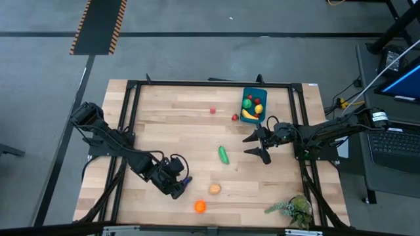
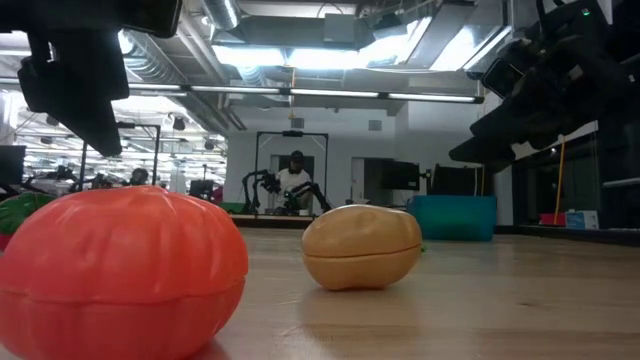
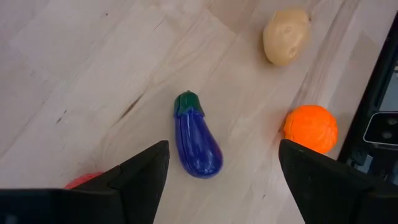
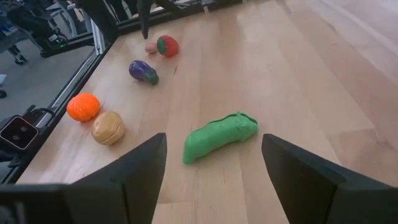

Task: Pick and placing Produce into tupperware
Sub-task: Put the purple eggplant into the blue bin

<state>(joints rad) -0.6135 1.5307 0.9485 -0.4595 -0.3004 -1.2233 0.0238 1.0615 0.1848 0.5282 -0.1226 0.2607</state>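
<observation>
A purple eggplant (image 3: 196,140) lies flat on the wooden table, just ahead of my left gripper (image 3: 224,146), which hovers open above it near the table's front (image 1: 176,185). A red piece (image 3: 84,180) peeks out by one finger. A tan potato (image 1: 214,189) and an orange fruit (image 1: 199,206) lie close by. A green pod (image 4: 219,137) lies mid-table in front of my open right gripper (image 1: 252,145). The blue tupperware (image 1: 244,93) at the far right holds several pieces, including a banana (image 1: 249,115).
Two small red pieces (image 1: 212,110) (image 1: 234,117) lie left of the tupperware. A leafy green sprig (image 1: 292,210) sits at the near right corner. A black frame (image 1: 197,84) runs around the tabletop. Bare wood spans the table's far left.
</observation>
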